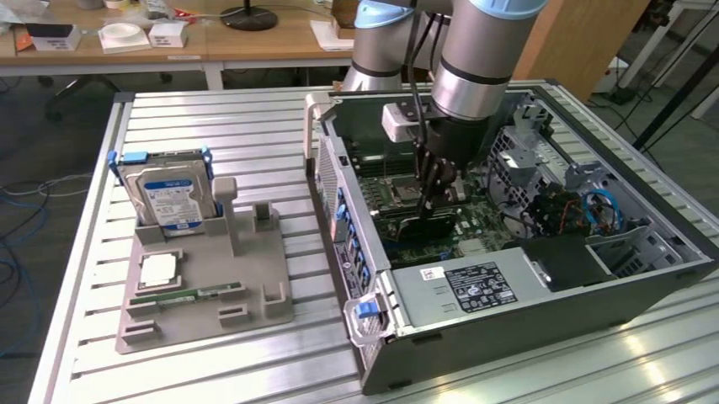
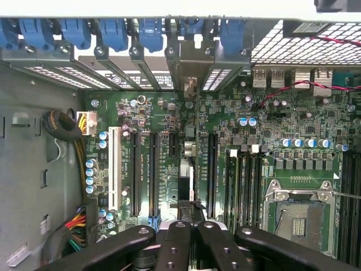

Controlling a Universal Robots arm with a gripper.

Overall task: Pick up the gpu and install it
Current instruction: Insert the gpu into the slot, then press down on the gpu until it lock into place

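Note:
My gripper (image 1: 434,198) reaches down into the open computer case (image 1: 629,282) and is shut on the gpu (image 1: 427,225), a thin dark card held upright over the green motherboard (image 1: 450,248). In the wrist view the gpu (image 2: 187,186) appears edge-on between my black fingers (image 2: 169,243). It runs along a gap between the black expansion slots (image 2: 153,169), and its silvery end bracket (image 2: 190,70) sits at the case's rear slot openings. Whether the card's edge sits in a slot is hidden.
A grey holder (image 1: 258,313) on the slatted table carries a hard drive (image 1: 168,198), a processor chip (image 1: 158,269) and a green memory stick (image 1: 185,296). Inside the case are the power supply (image 1: 472,290), blue cables (image 1: 601,210) and an empty processor socket (image 2: 299,217).

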